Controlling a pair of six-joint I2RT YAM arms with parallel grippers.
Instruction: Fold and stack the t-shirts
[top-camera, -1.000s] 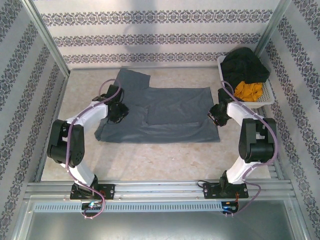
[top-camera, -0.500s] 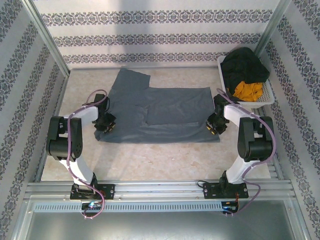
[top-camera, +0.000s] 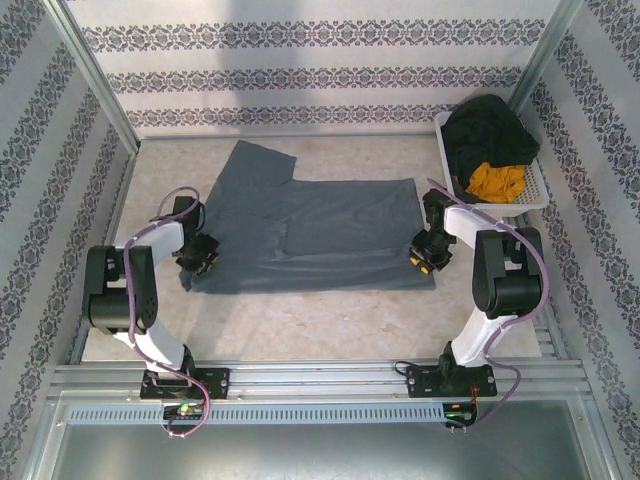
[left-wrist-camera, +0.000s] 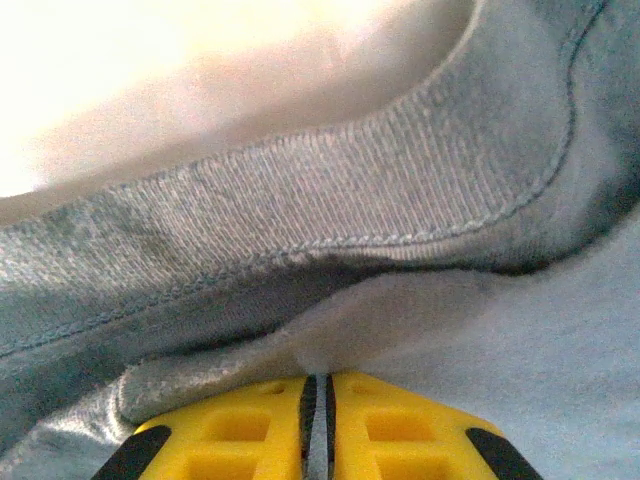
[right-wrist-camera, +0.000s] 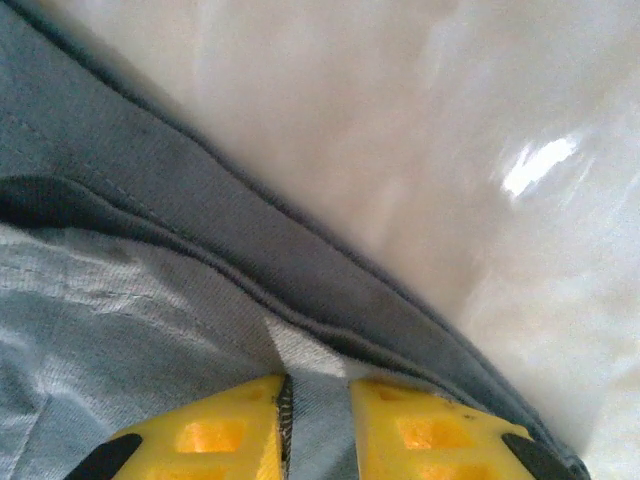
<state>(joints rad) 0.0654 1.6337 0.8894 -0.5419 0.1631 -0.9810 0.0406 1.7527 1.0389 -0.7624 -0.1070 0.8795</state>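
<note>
the slate blue-grey t-shirt (top-camera: 320, 225) lies flat in the middle of the table (top-camera: 320, 320) (one sleeve sticks out at the far left). the left gripper (top-camera: 197, 255) is pinched on its left edge by a ribbed band, and the right gripper (top-camera: 425, 258) is resting part open on its near right corner. a white basket (top-camera: 535, 195) of clothes sits at the far right.

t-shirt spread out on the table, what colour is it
The t-shirt is a plain slate blue-grey with no print. It shows best in the top external view.
</note>
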